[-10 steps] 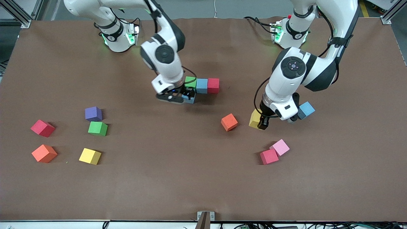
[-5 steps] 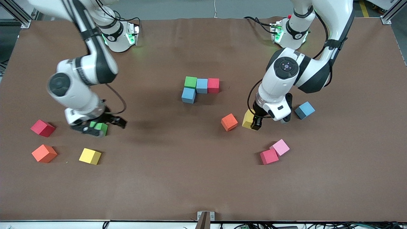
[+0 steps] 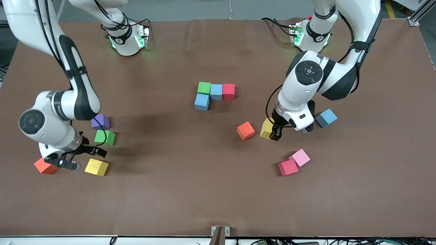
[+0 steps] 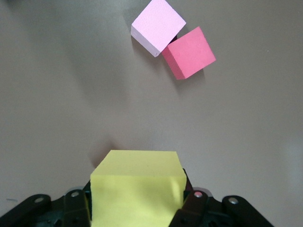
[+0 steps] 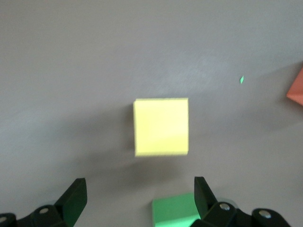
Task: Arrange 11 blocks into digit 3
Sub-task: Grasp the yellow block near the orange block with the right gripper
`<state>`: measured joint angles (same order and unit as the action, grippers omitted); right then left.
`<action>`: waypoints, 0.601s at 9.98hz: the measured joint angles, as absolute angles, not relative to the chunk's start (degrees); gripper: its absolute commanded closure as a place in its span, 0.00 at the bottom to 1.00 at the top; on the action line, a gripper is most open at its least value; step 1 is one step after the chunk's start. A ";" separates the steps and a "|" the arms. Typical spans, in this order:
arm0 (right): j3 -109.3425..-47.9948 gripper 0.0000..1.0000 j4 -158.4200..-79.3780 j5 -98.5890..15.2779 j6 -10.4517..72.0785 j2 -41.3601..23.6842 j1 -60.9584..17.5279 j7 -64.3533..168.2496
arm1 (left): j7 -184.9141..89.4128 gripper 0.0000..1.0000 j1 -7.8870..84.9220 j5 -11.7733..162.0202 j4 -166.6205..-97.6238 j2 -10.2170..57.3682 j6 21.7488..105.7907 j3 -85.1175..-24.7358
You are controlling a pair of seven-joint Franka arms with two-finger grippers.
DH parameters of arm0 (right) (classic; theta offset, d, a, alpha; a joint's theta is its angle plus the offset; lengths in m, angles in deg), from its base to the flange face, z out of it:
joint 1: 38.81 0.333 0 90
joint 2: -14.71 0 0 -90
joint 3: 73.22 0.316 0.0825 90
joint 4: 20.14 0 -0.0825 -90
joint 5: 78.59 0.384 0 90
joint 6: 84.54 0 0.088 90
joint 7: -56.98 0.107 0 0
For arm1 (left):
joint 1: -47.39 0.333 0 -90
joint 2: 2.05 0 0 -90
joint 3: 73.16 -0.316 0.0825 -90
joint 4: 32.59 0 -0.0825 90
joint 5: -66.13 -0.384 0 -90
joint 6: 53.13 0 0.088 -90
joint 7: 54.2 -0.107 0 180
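Four touching blocks lie mid-table as part of the digit 3: green (image 3: 204,87), blue (image 3: 216,92) and red (image 3: 228,91) in a row, with a second blue (image 3: 202,102) against the green, nearer the camera. My left gripper (image 3: 274,133) is shut on a yellow block (image 3: 266,129) (image 4: 137,189), high up beside an orange block (image 3: 245,130). My right gripper (image 3: 82,159) (image 5: 139,198) hangs open and empty over the right arm's end, among a yellow block (image 3: 96,167) (image 5: 161,126), a green block (image 3: 104,137) (image 5: 175,210) and an orange block (image 3: 43,166).
A purple block (image 3: 100,121) lies beside the loose green one. A pink block (image 3: 299,157) (image 4: 157,26) and a red block (image 3: 288,167) (image 4: 189,52) touch, nearer the camera than the left gripper. A loose blue block (image 3: 326,117) sits toward the left arm's end.
The right arm left the second blue block at the figure and swung to its own end, now over the loose blocks there. The left gripper carried the yellow block slightly toward the orange one.
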<state>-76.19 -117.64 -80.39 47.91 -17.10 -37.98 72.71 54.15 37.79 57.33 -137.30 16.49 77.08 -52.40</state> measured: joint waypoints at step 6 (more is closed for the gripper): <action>-75.96 0.03 -110.67 -80.39 47.93 -26.16 -39.99 72.20 | 54.15 0.87 37.85 57.33 -135.03 16.55 74.68 -52.40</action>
<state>-75.96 -110.67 -80.39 47.93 -26.16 -39.99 72.20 54.15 37.85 57.33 -135.03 16.55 74.68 -52.40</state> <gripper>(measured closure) 0.000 0.366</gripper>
